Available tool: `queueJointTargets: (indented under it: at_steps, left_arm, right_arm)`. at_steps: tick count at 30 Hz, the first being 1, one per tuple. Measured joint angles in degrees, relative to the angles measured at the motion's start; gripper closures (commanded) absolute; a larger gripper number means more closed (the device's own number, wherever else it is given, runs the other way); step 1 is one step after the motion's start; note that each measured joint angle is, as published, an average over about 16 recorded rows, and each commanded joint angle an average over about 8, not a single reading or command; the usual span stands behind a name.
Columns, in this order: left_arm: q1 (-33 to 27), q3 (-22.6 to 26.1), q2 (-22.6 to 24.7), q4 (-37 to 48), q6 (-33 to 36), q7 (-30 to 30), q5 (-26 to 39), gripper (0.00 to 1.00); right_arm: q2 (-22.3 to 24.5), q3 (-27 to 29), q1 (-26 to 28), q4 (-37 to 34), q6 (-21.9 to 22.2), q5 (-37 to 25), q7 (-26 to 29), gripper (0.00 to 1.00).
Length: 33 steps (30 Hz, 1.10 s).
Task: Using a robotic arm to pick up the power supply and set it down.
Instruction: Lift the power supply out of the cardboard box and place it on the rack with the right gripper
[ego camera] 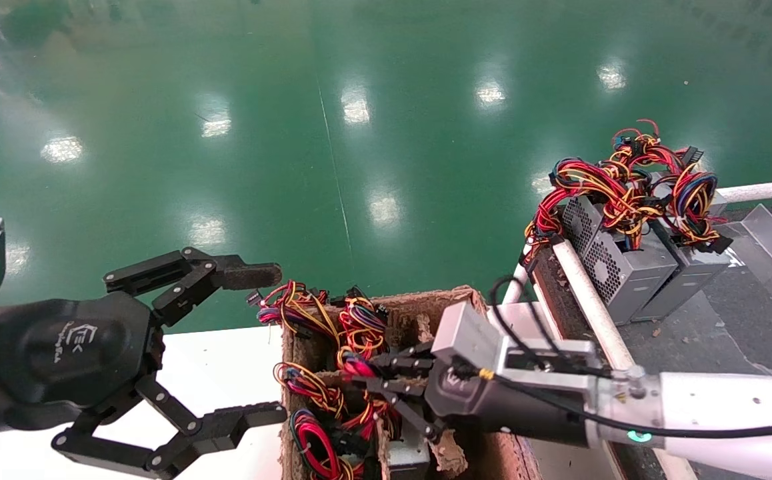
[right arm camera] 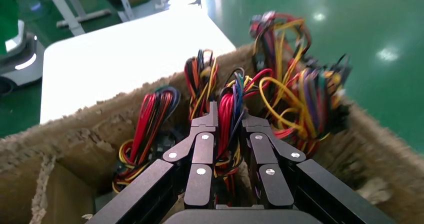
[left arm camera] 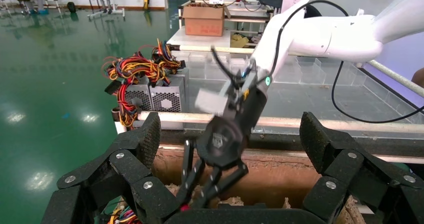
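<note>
Right gripper down in the cardboard tray, fingers clamped on a power supply's wire bundle; left gripper spread wide beside tray, holding nothing.

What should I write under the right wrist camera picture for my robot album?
Right gripper closing its jaws around a power supply's red wire bundle inside the brown cardboard tray.
</note>
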Motion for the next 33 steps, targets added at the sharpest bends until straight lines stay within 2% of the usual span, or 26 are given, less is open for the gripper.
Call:
queueJointTargets:
  at_steps: [20, 27, 33]
  left_arm:
    - [0.0, 0.0, 0.0, 0.0, 0.0, 0.0, 0.0, 0.00]
    - [0.0, 0.0, 0.0, 0.0, 0.0, 0.0, 0.0, 0.00]
    - [0.0, 0.0, 0.0, 0.0, 0.0, 0.0, 0.0, 0.00]
  right_arm:
    - [10.9, 14.2, 0.7, 1.7, -4.8, 17.9, -7.0, 1.00]
    - [13.4, 18.2, 4.7, 1.5, -3.9, 21.0, -7.4, 1.00]
    - [14.3, 19.8, 10.6, 0.8, -1.6, 20.6, -6.8, 1.00]
